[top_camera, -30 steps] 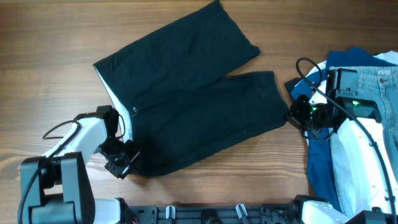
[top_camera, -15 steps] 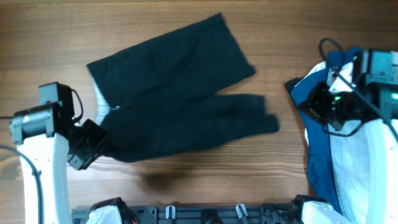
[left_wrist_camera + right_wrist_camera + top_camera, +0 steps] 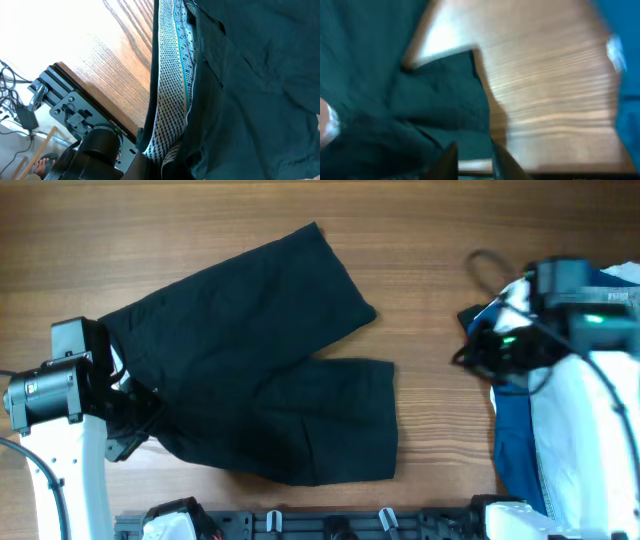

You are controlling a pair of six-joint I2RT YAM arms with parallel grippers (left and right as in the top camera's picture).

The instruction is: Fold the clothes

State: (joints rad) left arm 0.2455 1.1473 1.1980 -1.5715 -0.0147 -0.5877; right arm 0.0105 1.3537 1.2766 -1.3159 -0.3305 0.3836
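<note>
Shorts [image 3: 260, 360]: black, spread on the desk [image 3: 450, 240] left of centre, legs pointing right. Left gripper [image 3: 140, 420]: jaws closed on the waistband edge, with the pale lining [image 3: 172, 90] exposed. Right gripper [image 3: 473, 146]: jaws slightly apart, empty, clear of the leg hem, above bare desk beside a blue garment [image 3: 510, 450].
</note>
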